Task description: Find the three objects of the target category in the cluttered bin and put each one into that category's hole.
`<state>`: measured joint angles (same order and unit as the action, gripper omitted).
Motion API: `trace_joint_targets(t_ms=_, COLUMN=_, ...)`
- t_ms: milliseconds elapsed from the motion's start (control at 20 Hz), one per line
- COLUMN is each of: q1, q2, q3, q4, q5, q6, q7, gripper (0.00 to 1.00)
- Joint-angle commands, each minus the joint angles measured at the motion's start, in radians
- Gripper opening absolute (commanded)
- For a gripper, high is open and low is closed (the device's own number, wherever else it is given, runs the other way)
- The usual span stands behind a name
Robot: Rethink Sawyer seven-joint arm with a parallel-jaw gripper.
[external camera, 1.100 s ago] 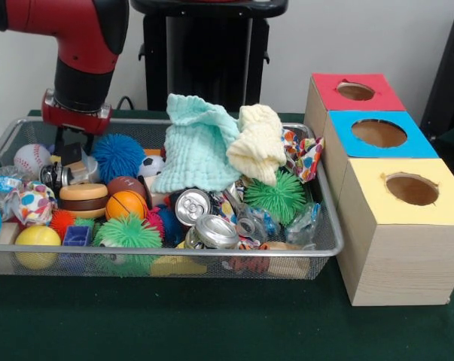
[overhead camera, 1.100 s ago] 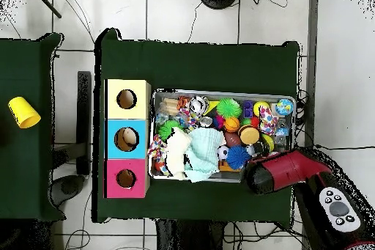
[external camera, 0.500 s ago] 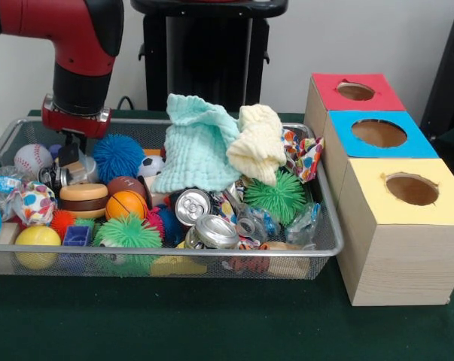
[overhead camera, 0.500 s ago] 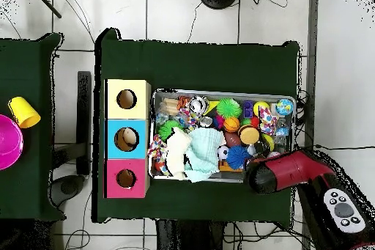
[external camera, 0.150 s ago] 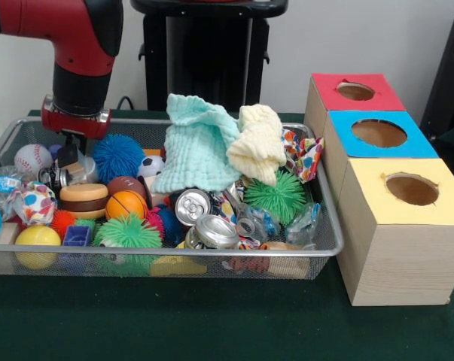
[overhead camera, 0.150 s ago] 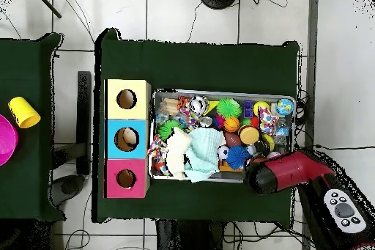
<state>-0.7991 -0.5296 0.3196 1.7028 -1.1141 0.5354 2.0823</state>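
Observation:
A wire mesh bin [external camera, 0.150 s ago: 166, 259] holds a heap of clutter: a mint cloth [external camera, 0.150 s ago: 196, 143], a pale yellow cloth [external camera, 0.150 s ago: 258, 143], a patterned cloth [external camera, 0.150 s ago: 302, 154], crushed cans [external camera, 0.150 s ago: 193, 204], a baseball [external camera, 0.150 s ago: 32, 158], a small basketball [external camera, 0.150 s ago: 126, 204], a blue spiky ball [external camera, 0.150 s ago: 118, 156] and a green spiky ball [external camera, 0.150 s ago: 275, 195]. To the right of the bin stand a red box [external camera, 0.150 s ago: 354, 92], a blue box [external camera, 0.150 s ago: 379, 134] and a yellow box [external camera, 0.150 s ago: 411, 189], each with a round hole on top. My gripper [external camera, 0.150 s ago: 67, 154] hangs under the red wrist at the bin's back left corner, just above the clutter beside the baseball.
In the overhead view the red arm [overhead camera, 0.150 s ago: 282, 172] covers the bin's [overhead camera, 0.150 s ago: 220, 93] lower right corner and hides the gripper. A pale object shows inside the blue box's hole [overhead camera, 0.150 s ago: 126, 138]. A yellow cup [overhead camera, 0.150 s ago: 23, 111] and a pink bowl [overhead camera, 0.150 s ago: 6, 138] sit on a side table.
The wrist sank slightly and shifted left a second ago, then held still. A pink bowl appeared at the overhead's left edge and slid partly out.

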Motion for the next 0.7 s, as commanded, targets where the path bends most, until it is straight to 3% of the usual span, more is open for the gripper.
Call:
trace_joint_targets(t_ms=50, q1=-0.013, q2=0.039, q3=0.099, q4=-0.051, q5=0.029, q6=-0.093, q7=-0.103, gripper=0.0)
trace_joint_targets(t_ms=350, q1=0.001, q2=0.017, q3=0.086, q4=-0.042, q5=0.042, q6=-0.067, q7=-0.09, gripper=0.0)
trace_joint_targets(t_ms=700, q1=-0.005, q2=-0.074, q3=0.1, q4=0.02, q5=0.147, q6=0.017, q7=-0.122, gripper=0.0)
